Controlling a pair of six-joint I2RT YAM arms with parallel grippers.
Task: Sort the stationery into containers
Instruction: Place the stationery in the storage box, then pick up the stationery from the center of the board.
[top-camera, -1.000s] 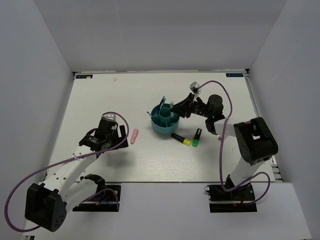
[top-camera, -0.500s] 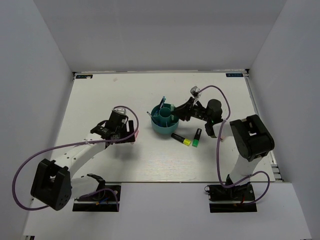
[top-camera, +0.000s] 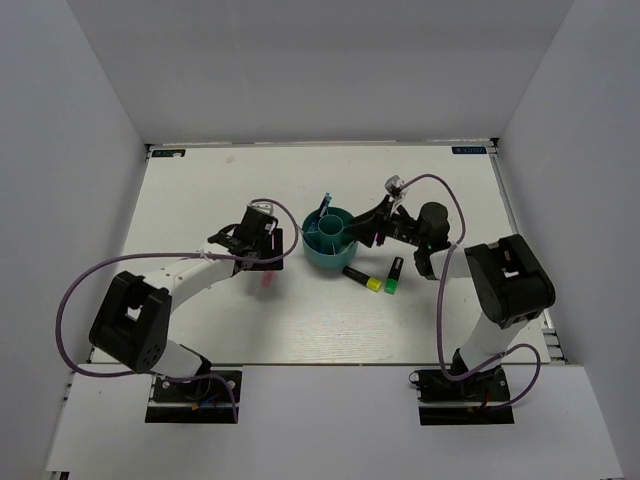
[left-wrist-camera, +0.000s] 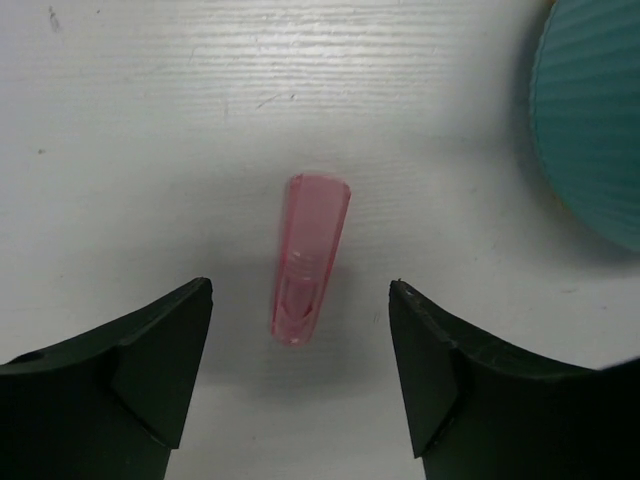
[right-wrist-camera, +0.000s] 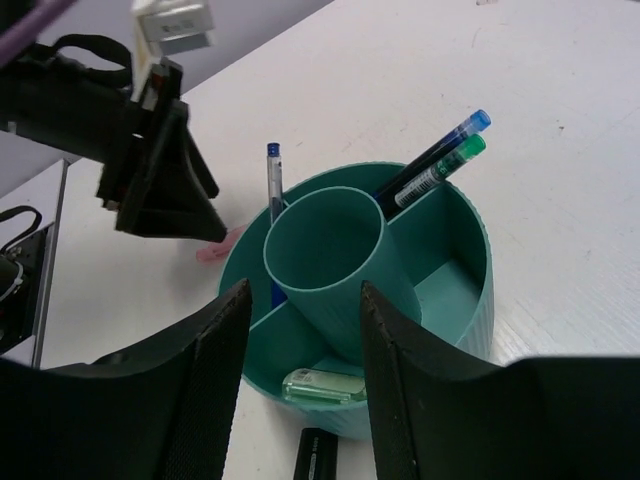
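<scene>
A pink marker (left-wrist-camera: 310, 258) lies on the white table, just ahead of and between the open fingers of my left gripper (left-wrist-camera: 300, 290), untouched. In the top view the left gripper (top-camera: 266, 246) hovers over it, left of the round teal organizer (top-camera: 312, 252). My right gripper (right-wrist-camera: 303, 300) is open and empty above the organizer's right side (top-camera: 372, 222). The organizer's ring (right-wrist-camera: 470, 230) holds a pale green marker (right-wrist-camera: 325, 385) and thin blue pens (right-wrist-camera: 440, 155). A black marker with a yellow cap (top-camera: 362, 277) and one with a green cap (top-camera: 394, 275) lie on the table.
The organizer's central cup (right-wrist-camera: 330, 260) looks empty. White walls enclose the table on three sides. The two black markers lie close together just right of the organizer's front. The left gripper (right-wrist-camera: 160, 190) shows beyond the organizer in the right wrist view.
My left arm has swung right and forward, from left of the pink marker to over it. The right gripper has stayed by the organizer with only a small shift.
</scene>
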